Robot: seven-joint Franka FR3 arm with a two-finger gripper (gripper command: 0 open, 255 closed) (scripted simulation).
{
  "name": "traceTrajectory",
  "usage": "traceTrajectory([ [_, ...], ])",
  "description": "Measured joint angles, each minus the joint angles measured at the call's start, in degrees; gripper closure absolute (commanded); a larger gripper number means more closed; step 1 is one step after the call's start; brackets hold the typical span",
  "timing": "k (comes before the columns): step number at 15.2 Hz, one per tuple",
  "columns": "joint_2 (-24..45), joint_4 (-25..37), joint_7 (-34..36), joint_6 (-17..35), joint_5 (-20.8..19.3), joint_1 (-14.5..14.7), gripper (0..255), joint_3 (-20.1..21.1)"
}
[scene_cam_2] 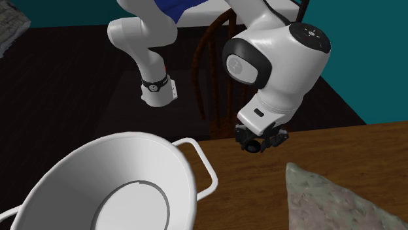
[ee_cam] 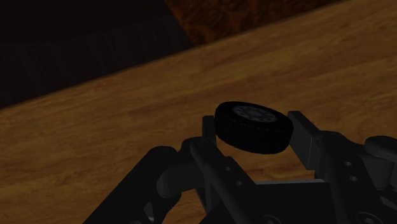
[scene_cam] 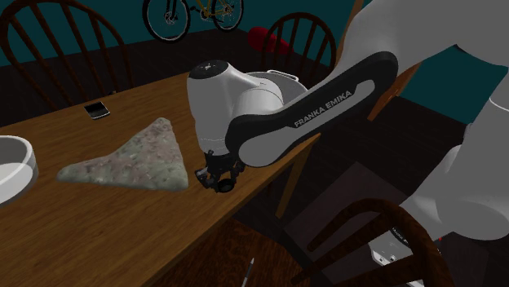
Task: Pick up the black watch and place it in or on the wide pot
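Claw (ee_cam: 256, 130) is pinched on the black watch (ee_cam: 253, 127), clasped across its band for carrying. Wide pot (scene_cam_2: 78, 153) is seen near the claw, on the bench (ee_cam: 95, 146), not yet reached.

Warm brown wood on the table (scene_cam: 122, 236), streaked with grain, faintly glossy. Smooth white on the pot (scene_cam_2: 85, 170), matt to satin, material not plain. Glossy white shell on the arm (scene_cam: 245, 90), like moulded plastic, with smooth dark joints. Matt black on the gripper (ee_cam: 254, 122). Matt black too on the watch (ee_cam: 253, 130), its band finely ribbed. Rough, mottled grey-green on the wedge (scene_cam: 130, 156); cloth or stone, hard to tell. Dark polished wood on the chair (scene_cam: 369, 209).
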Motion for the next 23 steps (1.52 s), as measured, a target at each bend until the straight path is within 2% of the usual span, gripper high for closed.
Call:
traceTrajectory([
  [23, -8.58, 8.27, -4.15, -15.21, 6.10, -1.37, 255, 1.26],
])
